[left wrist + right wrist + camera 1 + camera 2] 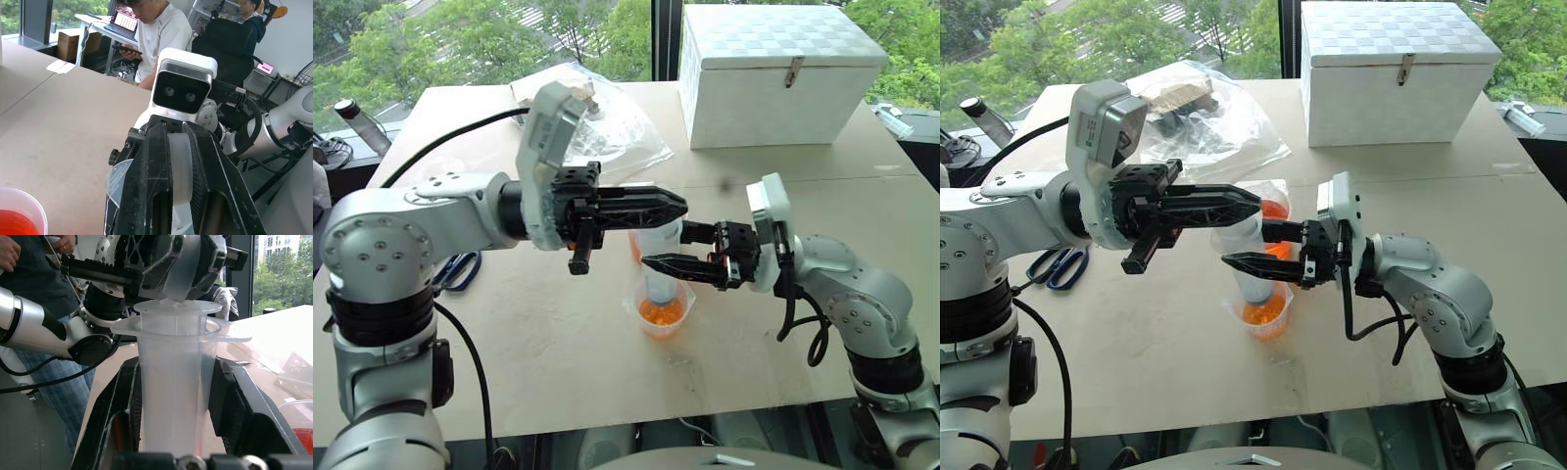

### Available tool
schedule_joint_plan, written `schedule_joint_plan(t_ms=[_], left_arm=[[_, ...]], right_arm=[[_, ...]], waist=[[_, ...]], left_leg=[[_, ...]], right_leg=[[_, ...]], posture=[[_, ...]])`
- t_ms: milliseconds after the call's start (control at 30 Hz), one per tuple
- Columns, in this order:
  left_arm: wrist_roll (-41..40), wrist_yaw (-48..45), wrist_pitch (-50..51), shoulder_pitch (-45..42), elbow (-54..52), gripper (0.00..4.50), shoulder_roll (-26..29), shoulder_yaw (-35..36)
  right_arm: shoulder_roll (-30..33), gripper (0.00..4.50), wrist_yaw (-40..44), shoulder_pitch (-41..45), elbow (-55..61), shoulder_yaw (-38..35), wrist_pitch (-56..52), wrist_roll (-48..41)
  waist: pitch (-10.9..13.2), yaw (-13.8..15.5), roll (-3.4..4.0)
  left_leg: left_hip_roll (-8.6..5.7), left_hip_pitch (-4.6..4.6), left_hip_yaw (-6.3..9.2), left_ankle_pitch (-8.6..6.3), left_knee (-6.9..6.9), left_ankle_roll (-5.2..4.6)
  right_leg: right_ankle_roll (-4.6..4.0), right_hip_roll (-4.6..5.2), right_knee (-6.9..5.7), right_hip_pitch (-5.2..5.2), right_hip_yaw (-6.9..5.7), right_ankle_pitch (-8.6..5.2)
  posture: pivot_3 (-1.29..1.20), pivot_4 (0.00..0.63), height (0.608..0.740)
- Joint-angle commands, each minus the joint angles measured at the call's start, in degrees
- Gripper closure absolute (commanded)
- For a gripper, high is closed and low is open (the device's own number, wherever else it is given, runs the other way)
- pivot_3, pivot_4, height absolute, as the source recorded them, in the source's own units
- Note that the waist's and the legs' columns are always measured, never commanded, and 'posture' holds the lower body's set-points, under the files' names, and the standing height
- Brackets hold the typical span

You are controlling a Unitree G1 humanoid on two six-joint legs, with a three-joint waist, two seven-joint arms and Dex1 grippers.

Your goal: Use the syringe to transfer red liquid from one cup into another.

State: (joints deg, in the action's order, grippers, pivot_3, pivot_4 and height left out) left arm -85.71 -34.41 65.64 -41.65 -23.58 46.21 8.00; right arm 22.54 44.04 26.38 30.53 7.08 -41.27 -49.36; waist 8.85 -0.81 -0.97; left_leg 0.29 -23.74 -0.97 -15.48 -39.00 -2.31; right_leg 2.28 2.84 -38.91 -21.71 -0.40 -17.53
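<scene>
Head views: the syringe [1253, 259] was held upright, tip in the smaller cup [1265, 313] of red liquid [1263, 313]; the beaker [1275, 208] was partly hidden behind it. Scissors [1060, 266], a plastic bag [1205, 113] and a white box [1396, 69] were noted around.

Left wrist view: the left gripper [178, 196] was clamped on the plunger [181, 166].

Right wrist view: the right gripper [171, 406] was clamped around the barrel.

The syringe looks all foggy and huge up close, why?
Right wrist view: the syringe sits right at the camera, between the right gripper's fingers, so it looms milky. Left wrist view: the black fingers blur nearest the camera.
</scene>
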Motion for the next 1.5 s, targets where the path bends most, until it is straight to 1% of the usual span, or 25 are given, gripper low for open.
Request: schedule_joint_plan(t_ms=[33, 100, 133, 167, 233, 267, 300, 333, 467, 600, 733, 867, 933, 967, 1033, 1067, 1100, 1133, 1200, 1233, 1300, 1367, 1467, 1500], left_arm=[[-2.2, -2.4, 1.5, 0.0, -2.0, 4.36, -0.4, -2.8], [-4.0, -2.7, 0.6, -1.6, -0.4, 4.36, -1.0, -1.6], [-4.9, -2.6, 0.3, -2.3, 0.4, 3.54, -1.3, -1.0], [-5.5, -2.5, 0.1, -2.8, 1.1, 3.32, -1.3, -0.5], [-6.5, -0.8, -0.5, -3.7, 2.8, 2.38, -1.6, 0.2], [-7.0, 0.3, -0.7, -4.1, 3.7, 2.19, -1.8, 0.3], [-7.5, 0.8, -0.7, -4.5, 4.4, 1.59, -1.7, 0.5], [-8.5, 0.4, -0.5, -4.6, 4.7, 1.24, -1.3, 0.9], [-11.9, 0.4, -0.7, -4.7, 6.0, 1.24, 0.0, 2.5], [-11.5, 0.7, -1.5, -5.2, 7.1, 1.24, 0.7, 3.3], [-9.0, -1.5, -2.1, -4.5, 7.6, 1.24, 2.7, 5.4], [-3.8, -4.4, -3.0, -2.2, 8.2, 1.24, 5.8, 7.7], [-1.2, -6.3, -3.4, -0.6, 8.7, 1.24, 7.6, 9.2], [0.3, -7.0, -3.7, 0.3, 8.8, 1.24, 8.6, 9.8], [4.3, -9.1, -4.4, 4.5, 8.4, 1.24, 11.3, 12.1], [6.3, -10.3, -4.9, 7.2, 7.8, 1.24, 12.5, 13.3], [7.6, -11.2, -5.2, 9.0, 7.3, 1.24, 13.1, 14.0], [9.7, -12.6, -5.9, 12.4, 6.2, 1.24, 13.7, 14.7], [13.6, -14.7, -7.6, 18.3, 4.4, 1.24, 14.2, 15.5], [15.7, -15.9, -8.6, 21.4, 3.6, 1.24, 14.4, 15.9], [20.1, -17.9, -11.3, 27.0, 2.2, 1.24, 14.5, 16.2], [23.7, -19.2, -13.8, 31.9, 0.8, 1.24, 13.7, 16.5], [29.6, -20.5, -18.4, 38.8, -1.7, 1.24, 12.6, 16.1], [31.3, -20.6, -19.5, 40.5, -2.2, 1.19, 12.2, 15.8]], right_arm=[[-1.1, 3.06, -2.7, 2.8, 1.6, -5.0, 2.3, -2.1], [-0.8, 3.06, -2.4, 2.5, 2.0, -4.3, 2.1, -2.1], [-0.7, 3.06, -2.4, 2.5, 2.0, -4.2, 2.0, -2.1], [-0.7, 3.06, -2.4, 2.6, 2.0, -4.1, 2.0, -2.2], [-0.7, 3.06, -2.3, 2.7, 1.9, -4.1, 1.8, -2.3], [-0.7, 3.06, -2.3, 2.8, 1.8, -4.2, 1.7, -2.4], [-0.6, 3.06, -2.3, 2.9, 1.7, -4.3, 1.6, -2.5], [-0.6, 3.06, -2.3, 3.1, 1.5, -4.4, 1.5, -2.7], [-0.4, 3.06, -2.2, 3.3, 1.3, -4.8, 1.1, -3.4], [0.3, 3.06, -2.2, 3.4, 1.3, -5.5, 0.2, -5.4], [1.1, 3.06, -7.4, 5.7, 0.1, -10.8, -4.4, -15.5], [6.2, 3.06, -11.4, 7.5, -3.1, -15.6, -9.9, -25.4], [10.0, 3.06, -13.7, 8.8, -6.1, -18.0, -12.8, -30.7], [12.3, 3.06, -14.4, 9.3, -7.5, -18.7, -14.7, -32.7], [20.9, 3.06, -11.8, 8.9, -11.6, -19.3, -21.1, -33.6], [24.6, 3.06, -10.6, 8.5, -13.2, -18.7, -23.3, -31.6], [26.9, 3.06, -9.8, 8.3, -14.2, -18.1, -24.5, -30.2], [29.0, 3.06, -9.7, 8.2, -15.9, -16.3, -25.3, -26.9], [31.4, 3.06, -9.7, 8.8, -19.3, -12.9, -26.6, -21.6], [32.5, 3.06, -9.1, 9.5, -20.6, -10.3, -27.2, -18.2], [34.8, 3.06, -7.0, 11.0, -21.7, -2.8, -26.5, -9.4], [34.8, 3.06, -5.4, 12.0, -23.1, 4.0, -24.1, -1.2], [31.4, 3.06, -4.2, 13.4, -28.0, 9.9, -18.1, 8.8], [30.2, 2.56, -3.8, 13.8, -29.8, 10.8, -16.0, 11.3]], waist=[[0.0, 0.0, 0.0], [0.0, 0.0, 0.0], [0.0, 0.0, 0.0], [0.0, 0.0, 0.0], [0.0, 0.0, 0.0], [0.0, 0.0, 0.0], [0.0, 0.0, 0.0], [0.0, 0.0, 0.0], [0.0, -0.1, 0.0], [0.0, 0.0, 0.0], [0.0, 0.0, 0.0], [0.0, -0.1, 0.01], [0.0, -0.1, 0.02], [0.0, -0.1, 0.02], [0.0, 0.0, -0.01], [0.0, 0.0, -0.02], [0.1, 0.0, 0.01], [0.1, 0.0, -0.02], [0.0, 0.0, -0.03], [0.0, -0.3, -0.03], [0.0, -0.3, -0.03], [0.0, -0.2, -0.04], [0.0, 0.0, -0.05], [0.0, 0.0, -0.07]], left_leg=[[0.0, 0.0, 0.0, 0.0, 0.0, 0.0], [0.0, 0.0, 0.0, 0.0, 0.0, 0.0], [0.0, 0.0, 0.0, 0.0, 0.0, 0.0], [0.0, 0.0, 0.0, 0.0, 0.0, 0.0], [0.0, 0.0, 0.0, 0.0, 0.0, 0.0], [0.0, 0.0, 0.0, 0.0, 0.0, 0.0], [0.0, 0.0, 0.0, 0.0, 0.0, 0.0], [0.0, 0.0, 0.0, 0.0, 0.0, 0.0], [0.0, 0.0, 0.0, 0.0, 0.0, 0.0], [0.0, 0.0, 0.0, 0.0, 0.0, 0.0], [0.0, -0.01, 0.0, 0.0, 0.0, 0.0], [0.0, 0.01, 0.0, 0.0, 0.01, 0.0], [0.0, 0.0, -0.01, 0.0, 0.03, 0.0], [0.0, 0.0, -0.03, 0.0, 0.04, -0.01], [0.0, -0.01, -0.09, -0.01, 0.05, -0.02], [0.0, -0.01, -0.07, -0.01, 0.07, -0.02], [0.0, -0.02, -0.07, -0.02, 0.08, -0.03], [0.0, 0.0, -0.15, -0.03, 0.18, -0.05], [0.01, 0.01, -0.14, -0.03, 0.22, -0.05], [0.01, 0.03, -0.21, -0.03, 0.26, -0.05], [0.01, 0.06, -0.28, -0.03, 0.31, -0.05], [0.02, 0.04, -0.26, -0.03, 0.33, -0.05], [0.04, 0.0, -0.28, -0.03, 0.37, -0.05], [0.04, 0.01, -0.28, -0.03, 0.38, -0.05]], right_leg=[[0.0, 0.0, 0.0, 0.0, 0.0, 0.0], [0.0, 0.0, 0.0, 0.0, -0.01, 0.0], [0.0, 0.0, 0.0, 0.0, -0.01, 0.0], [0.0, 0.0, 0.0, 0.0, -0.01, 0.0], [0.0, 0.0, 0.0, 0.0, 0.0, 0.0], [0.0, 0.0, 0.0, 0.0, 0.0, 0.0], [0.0, 0.0, 0.0, 0.0, 0.0, 0.0], [0.0, -0.01, 0.0, 0.0, -0.01, 0.0], [0.0, -0.01, 0.0, -0.01, 0.0, 0.0], [0.0, 0.0, 0.0, 0.0, -0.01, 0.0], [0.0, 0.01, 0.01, 0.0, -0.01, 0.0], [-0.01, 0.01, 0.01, 0.0, -0.03, 0.0], [-0.01, 0.01, 0.02, 0.0, -0.04, -0.01], [-0.01, 0.02, 0.03, -0.01, -0.01, -0.01], [-0.01, 0.04, 0.06, -0.01, 0.01, -0.01], [-0.01, 0.04, 0.07, -0.01, -0.02, -0.01], [-0.01, 0.03, 0.1, -0.01, -0.01, -0.01], [-0.01, 0.07, 0.12, -0.02, 0.05, -0.01], [-0.02, 0.05, 0.17, -0.02, 0.03, -0.01], [-0.02, 0.06, 0.15, -0.02, 0.12, -0.01], [-0.03, 0.06, 0.13, -0.04, 0.19, -0.02], [-0.03, 0.05, 0.12, -0.1, 0.19, -0.02], [-0.03, 0.07, 0.17, -0.15, 0.21, -0.02], [-0.03, 0.08, 0.21, -0.13, 0.2, -0.02]], posture=[[0.0, 0.15, 0.74], [0.0, 0.15, 0.74], [0.0, 0.15, 0.74], [0.0, 0.15, 0.74], [0.0, 0.15, 0.74], [0.0, 0.15, 0.74], [0.0, 0.15, 0.74], [0.0, 0.15, 0.74], [0.0, 0.15, 0.74], [0.0, 0.15, 0.74], [0.0, 0.15, 0.74], [0.0, 0.15, 0.74], [0.0, 0.15, 0.74], [0.0, 0.15, 0.74], [0.0, 0.15, 0.74], [0.0, 0.15, 0.74], [0.0, 0.15, 0.74], [0.0, 0.15, 0.74], [0.0, 0.15, 0.74], [0.0, 0.15, 0.74], [0.0, 0.15, 0.74], [0.0, 0.15, 0.74], [0.0, 0.15, 0.74], [0.0, 0.15, 0.74]])
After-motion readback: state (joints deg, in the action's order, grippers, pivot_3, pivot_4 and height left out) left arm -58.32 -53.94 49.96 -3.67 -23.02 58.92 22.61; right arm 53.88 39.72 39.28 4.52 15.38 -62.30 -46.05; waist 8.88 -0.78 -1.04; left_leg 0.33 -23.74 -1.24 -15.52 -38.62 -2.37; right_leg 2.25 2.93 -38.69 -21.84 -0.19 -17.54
